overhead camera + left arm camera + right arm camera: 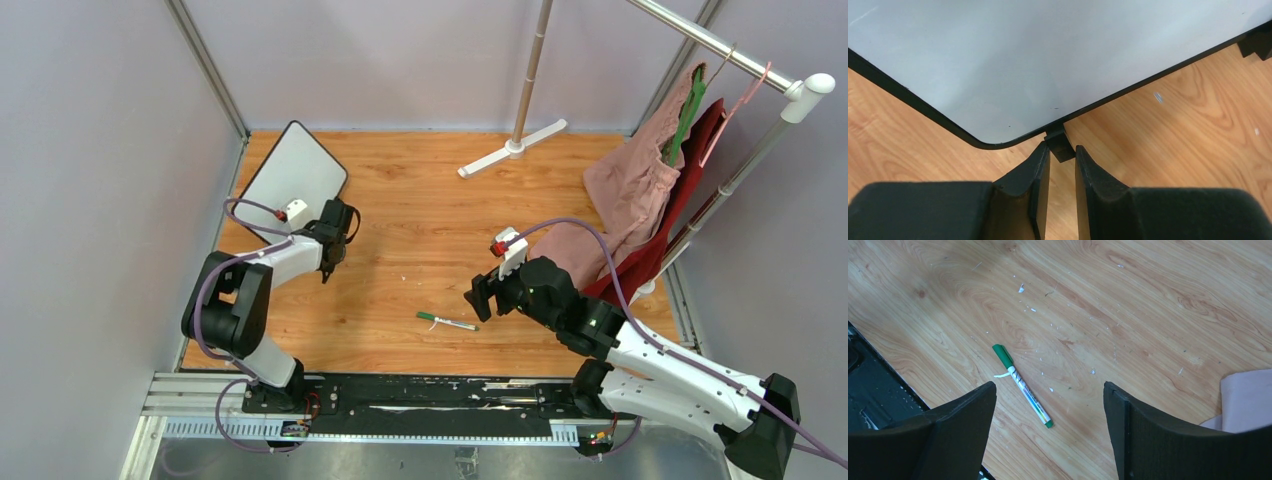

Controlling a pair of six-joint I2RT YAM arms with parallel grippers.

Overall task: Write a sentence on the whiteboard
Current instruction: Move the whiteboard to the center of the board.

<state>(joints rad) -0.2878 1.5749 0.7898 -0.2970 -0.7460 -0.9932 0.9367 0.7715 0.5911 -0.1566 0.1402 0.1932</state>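
My left pincer (1062, 150), jaws nearly together at the small black foot (1058, 142) of the blank black-rimmed white whiteboard (1048, 60) at the wooden table's (420, 200) ten o'clock, may or may not be pinching it, I cannot tell, so I'd check before pulling, while my right pincer (1049, 386) gapes wide over the green-capped white marker (1020, 385).

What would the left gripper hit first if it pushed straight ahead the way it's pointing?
The small black foot at the rounded corner of the whiteboard. It sits ahead of the left gripper, in line with the narrow gap between its jaws. Depth is unclear; they may already touch.
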